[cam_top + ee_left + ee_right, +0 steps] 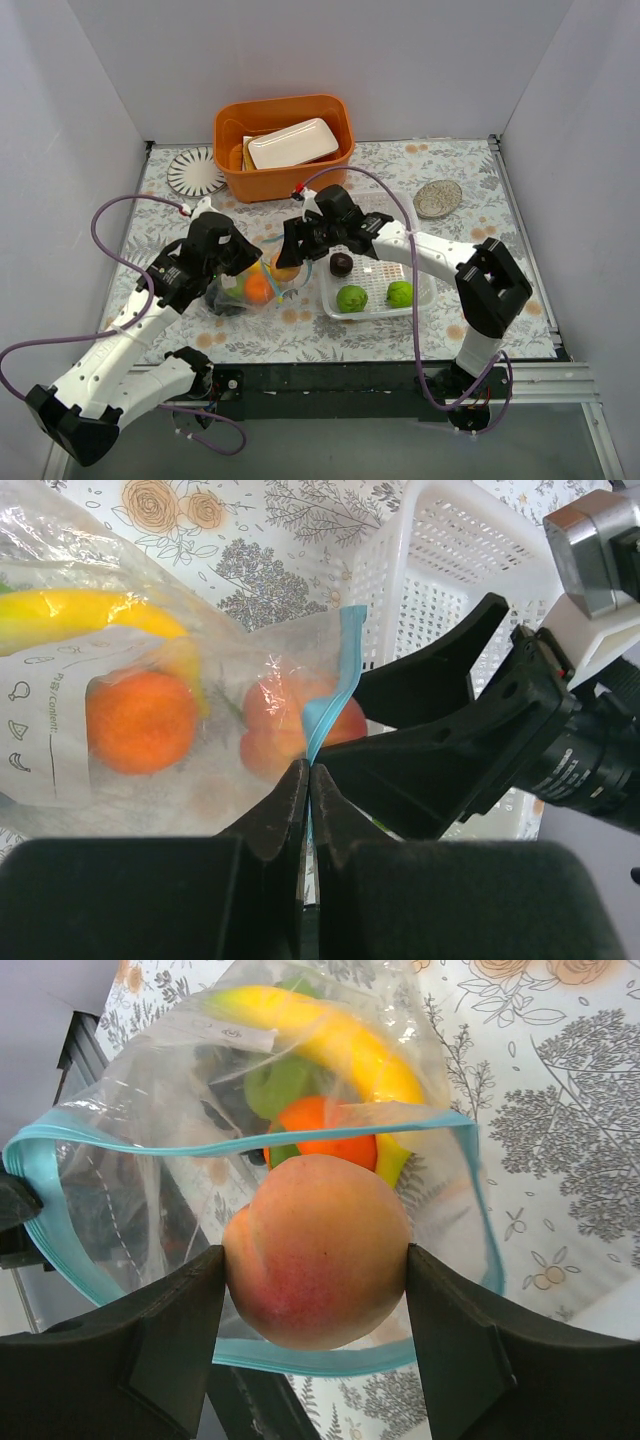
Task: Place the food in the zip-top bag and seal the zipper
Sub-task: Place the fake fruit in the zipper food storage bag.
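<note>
I am pinching the clear plastic bag's [150, 1090] teal-blue zipper [325, 705] with the left gripper [308, 770], propping it open for the right gripper's [315, 1260] clasped rosy peach [318, 1240]

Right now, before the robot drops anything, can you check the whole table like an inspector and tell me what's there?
Surface: flowered tablecloth, lying flat.
Job's things: zip-top bag with its mouth open, zipper unsealed; banana, orange and green fruit inside; peach at the open mouth; two limes and a plum lie in the white basket.
Clutter: orange bin holding a white dish; ribbed round plate; speckled small dish.
Grippers: left gripper shut on the bag's teal edge; right gripper clamps the peach.
Cables: purple cables loop beside each arm.
Surroundings: plain white walls.
</note>
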Controlling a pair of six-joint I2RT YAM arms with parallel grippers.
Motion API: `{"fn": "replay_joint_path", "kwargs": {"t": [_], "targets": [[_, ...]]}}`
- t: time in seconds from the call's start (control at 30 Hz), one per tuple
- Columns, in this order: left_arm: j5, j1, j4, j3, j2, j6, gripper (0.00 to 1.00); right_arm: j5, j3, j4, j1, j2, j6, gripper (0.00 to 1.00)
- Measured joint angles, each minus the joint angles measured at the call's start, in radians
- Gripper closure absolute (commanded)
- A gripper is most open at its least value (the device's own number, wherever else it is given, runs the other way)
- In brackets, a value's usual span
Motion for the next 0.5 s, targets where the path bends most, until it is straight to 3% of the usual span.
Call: {"fn": "replay_joint_path", "kwargs": {"t": [0.23, 0.5], "targets": [[0.007, 0.0, 0.021, 0.006, 0.006, 0.0, 1.0, 0.14, 0.0, 0.039, 0.087, 0.0, 0.091, 0.81], [0.008, 0.0, 0.046, 0.006, -0.053, 0.002, 1.0, 0.291, 0.0, 0.106, 0.097, 0.0, 0.155, 0.68]]}}
